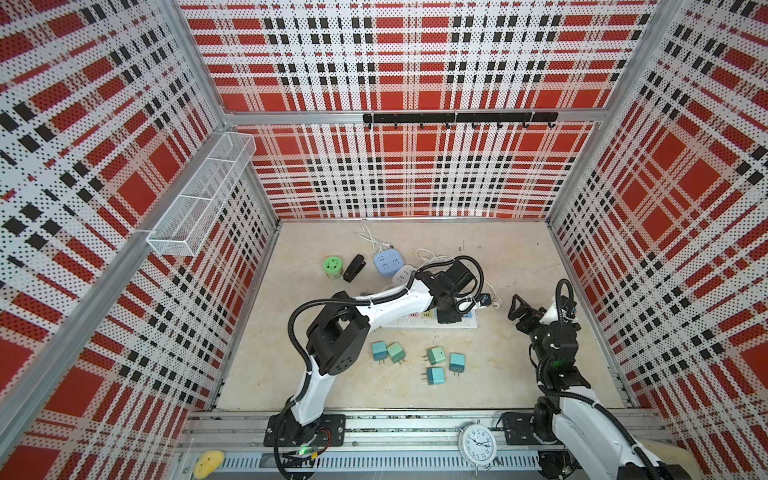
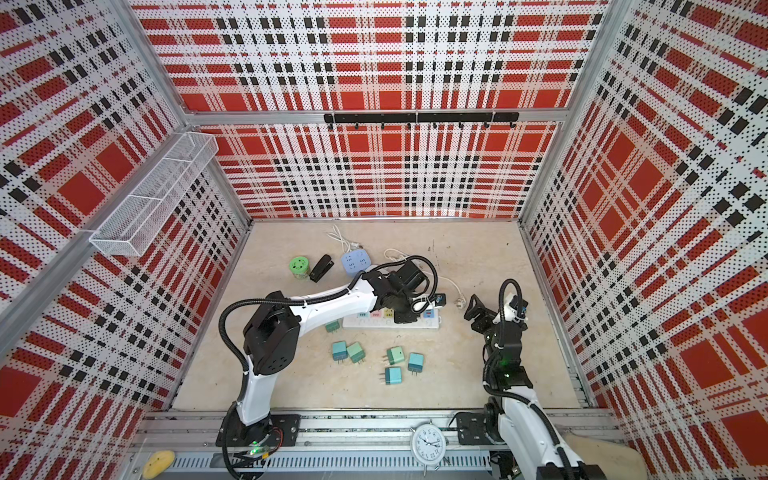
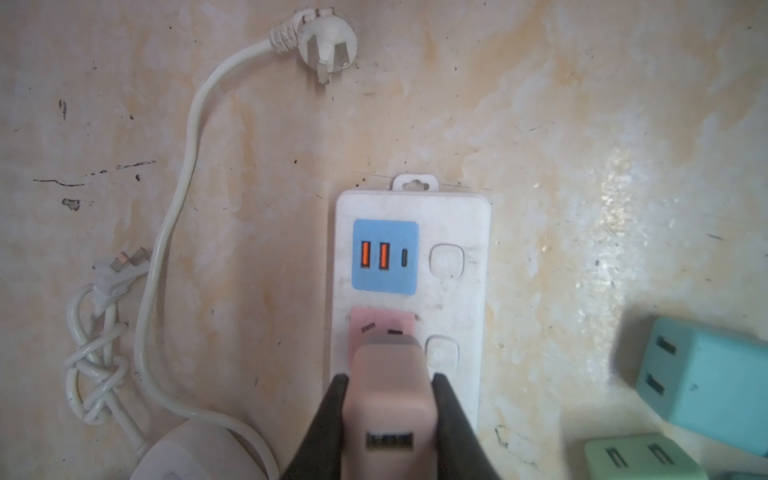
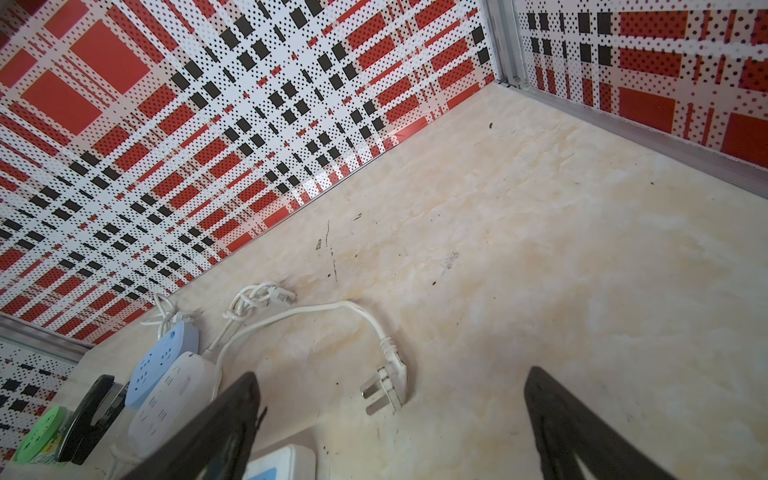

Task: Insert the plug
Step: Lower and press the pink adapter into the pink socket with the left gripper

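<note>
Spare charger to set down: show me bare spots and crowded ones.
Bare: far right corner of the table, behind the white plug; the near strip between loose chargers and front rail. Crowded: the power strip, where the left gripper holds a pink charger; sockets and stapler far left.

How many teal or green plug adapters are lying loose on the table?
6 adapters: one by the power strip, two in front, three right of those. The left arm may hide more.
</note>
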Robot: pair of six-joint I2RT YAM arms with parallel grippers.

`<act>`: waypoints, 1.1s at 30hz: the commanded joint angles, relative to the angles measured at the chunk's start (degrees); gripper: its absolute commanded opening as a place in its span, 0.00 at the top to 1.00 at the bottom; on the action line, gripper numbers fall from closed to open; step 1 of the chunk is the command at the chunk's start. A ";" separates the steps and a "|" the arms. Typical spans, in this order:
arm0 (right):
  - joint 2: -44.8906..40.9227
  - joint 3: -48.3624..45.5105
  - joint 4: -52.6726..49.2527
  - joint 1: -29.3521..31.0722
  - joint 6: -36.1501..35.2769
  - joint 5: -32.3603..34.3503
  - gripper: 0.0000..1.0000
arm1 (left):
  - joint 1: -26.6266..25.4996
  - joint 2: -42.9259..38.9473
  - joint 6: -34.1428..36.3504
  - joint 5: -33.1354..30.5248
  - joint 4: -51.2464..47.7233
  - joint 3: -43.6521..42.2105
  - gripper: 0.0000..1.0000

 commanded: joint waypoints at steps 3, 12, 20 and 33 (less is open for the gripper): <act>0.71 0.61 2.47 -0.29 0.33 -0.54 0.00 | 0.17 -1.75 0.15 0.13 -0.97 0.47 1.00; 0.98 0.65 2.56 -0.29 0.35 -0.54 0.00 | 0.54 0.17 0.06 1.02 -0.94 1.20 1.00; 0.89 0.65 2.56 -0.28 0.35 -0.67 0.00 | 0.82 0.54 -0.03 1.12 -0.94 0.56 1.00; 0.76 0.56 2.56 -0.29 0.35 -0.85 0.00 | 1.18 1.57 -0.03 4.87 0.30 0.64 1.00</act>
